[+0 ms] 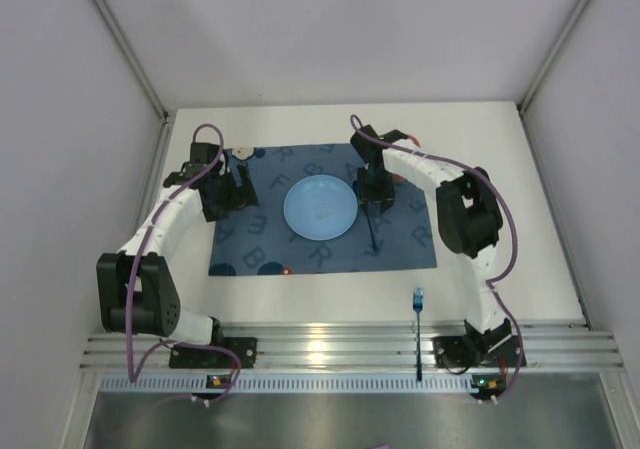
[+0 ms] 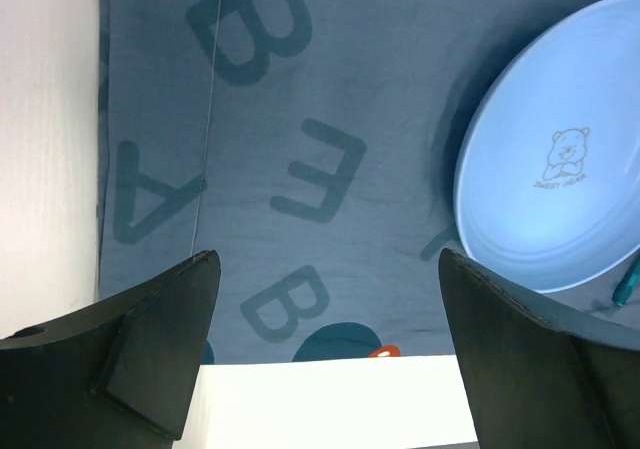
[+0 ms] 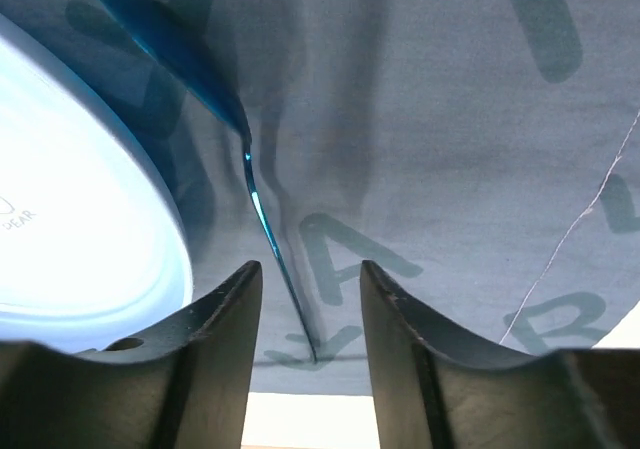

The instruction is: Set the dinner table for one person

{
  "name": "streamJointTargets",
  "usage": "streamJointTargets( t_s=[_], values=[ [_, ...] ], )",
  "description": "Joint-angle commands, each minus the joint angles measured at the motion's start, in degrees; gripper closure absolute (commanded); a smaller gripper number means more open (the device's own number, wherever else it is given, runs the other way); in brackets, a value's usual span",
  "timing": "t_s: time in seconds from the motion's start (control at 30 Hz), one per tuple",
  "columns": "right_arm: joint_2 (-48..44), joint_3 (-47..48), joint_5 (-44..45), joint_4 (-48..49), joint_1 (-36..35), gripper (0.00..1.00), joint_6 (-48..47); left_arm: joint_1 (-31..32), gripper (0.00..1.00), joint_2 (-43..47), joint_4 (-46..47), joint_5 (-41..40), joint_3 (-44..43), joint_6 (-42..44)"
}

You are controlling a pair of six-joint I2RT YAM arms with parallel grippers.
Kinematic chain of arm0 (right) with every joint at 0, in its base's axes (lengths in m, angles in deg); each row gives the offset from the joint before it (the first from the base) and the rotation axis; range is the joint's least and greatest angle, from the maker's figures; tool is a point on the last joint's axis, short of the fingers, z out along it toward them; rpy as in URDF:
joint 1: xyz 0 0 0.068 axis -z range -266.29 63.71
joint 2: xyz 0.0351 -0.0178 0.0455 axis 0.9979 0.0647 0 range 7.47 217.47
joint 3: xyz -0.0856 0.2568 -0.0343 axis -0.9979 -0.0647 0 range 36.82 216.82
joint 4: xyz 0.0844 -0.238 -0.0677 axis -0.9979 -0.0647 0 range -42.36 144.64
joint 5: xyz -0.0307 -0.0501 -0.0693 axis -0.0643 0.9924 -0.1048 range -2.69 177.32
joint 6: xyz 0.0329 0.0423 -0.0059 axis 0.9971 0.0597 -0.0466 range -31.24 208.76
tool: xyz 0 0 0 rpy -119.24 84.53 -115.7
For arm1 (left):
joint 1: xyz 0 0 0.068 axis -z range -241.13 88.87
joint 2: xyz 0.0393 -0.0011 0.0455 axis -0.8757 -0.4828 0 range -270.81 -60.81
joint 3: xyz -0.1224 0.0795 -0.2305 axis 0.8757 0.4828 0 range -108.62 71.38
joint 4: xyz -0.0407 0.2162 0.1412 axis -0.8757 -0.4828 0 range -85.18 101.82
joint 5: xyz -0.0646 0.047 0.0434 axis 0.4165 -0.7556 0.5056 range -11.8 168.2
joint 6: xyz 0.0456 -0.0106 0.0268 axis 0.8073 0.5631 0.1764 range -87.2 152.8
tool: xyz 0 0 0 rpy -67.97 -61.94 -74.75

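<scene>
The worktop [image 1: 520, 269], rigid, flat and matte white, looks like a fixed surface to set things on rather than grip; it runs back from its ribbed rail [image 1: 330, 349]. A blue-tipped utensil [image 1: 418, 301] lies across that rail at 5 o'clock of the plate [image 1: 320, 209], too small to identify. On the lettered cloth [image 1: 250, 249], a thin, probably slick spoon [image 3: 255, 194] lies at the plate's 3 o'clock and is best pinched mid-handle. The right tool [image 3: 310, 269] stands apart astride that handle. At 9 o'clock, the left tool [image 2: 328, 257] gapes wide, holding nothing.
</scene>
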Motion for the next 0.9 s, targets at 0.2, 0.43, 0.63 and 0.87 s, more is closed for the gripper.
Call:
streamJointTargets(
  t_s=[0.2, 0.43, 0.63, 0.87],
  values=[
    [-10.14, -5.59, -0.04, 1.85, 0.45, 0.55, -1.13, -0.41, 0.05, 0.23, 2.69, 4.21, -3.35, -0.57],
    [-36.92, -27.39, 1.19, 2.2, 0.27, 0.5, 0.09, -0.32, 0.02, 2.95, 4.18, 7.38, -0.98, -3.21],
    [-52.49, -48.58, -7.06, 5.19, -0.08, 0.45, 5.36, 0.38, 0.02, 7.78, 5.33, 8.96, 3.59, -5.67],
    [-59.46, -61.77, -10.76, 6.95, -1.93, 0.44, 8.97, 1.96, 0.02, 15.25, 2.26, 8.44, 6.93, -7.87]
  ],
)
